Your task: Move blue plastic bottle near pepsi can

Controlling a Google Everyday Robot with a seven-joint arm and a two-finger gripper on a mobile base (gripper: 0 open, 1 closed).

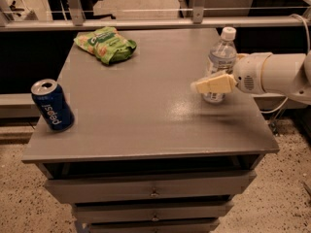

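The blue plastic bottle [221,57], clear with a white cap, stands upright at the right side of the grey table [146,110]. The pepsi can [52,105], dark blue with a silver top, stands near the table's front left corner, far from the bottle. My gripper [204,83] reaches in from the right on a white arm [277,74], at the bottle's lower half. Its near cream finger [214,84] crosses in front of the bottle, and the far finger is hidden behind it. The gripper looks open around the bottle.
A green chip bag [106,43] lies at the table's back left. A metal rail [146,23] runs behind the table. Drawers [150,188] sit below the tabletop. A speckled floor surrounds it.
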